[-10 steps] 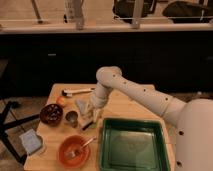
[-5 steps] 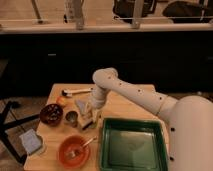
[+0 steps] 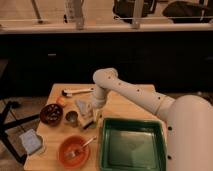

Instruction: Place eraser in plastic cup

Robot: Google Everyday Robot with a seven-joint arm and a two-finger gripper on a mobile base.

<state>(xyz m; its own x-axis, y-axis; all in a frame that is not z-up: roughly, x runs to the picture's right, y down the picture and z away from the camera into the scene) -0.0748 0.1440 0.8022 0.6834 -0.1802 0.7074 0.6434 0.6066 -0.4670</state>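
My gripper (image 3: pixel 90 116) hangs from the white arm (image 3: pixel 131 95) and is low over the middle of the wooden table (image 3: pixel 125 107), just right of the dull metal cup (image 3: pixel 71 118). A small yellow-green shape right under the gripper looks like the plastic cup (image 3: pixel 88 121), partly hidden by the gripper. A small dark flat piece (image 3: pixel 91 126) lies at the gripper's lower edge; I cannot tell whether it is the eraser. A grey wedge (image 3: pixel 81 105) lies just left of the wrist.
A green tray (image 3: pixel 132 145) fills the front right. An orange bowl (image 3: pixel 73 151) with a utensil stands at the front left, a dark bowl (image 3: pixel 50 113) at the left, with an orange ball (image 3: pixel 61 101) and a long-handled tool (image 3: pixel 77 91) behind.
The arm has swung a little to the left and the gripper has come down closer to the table beside the metal cup.
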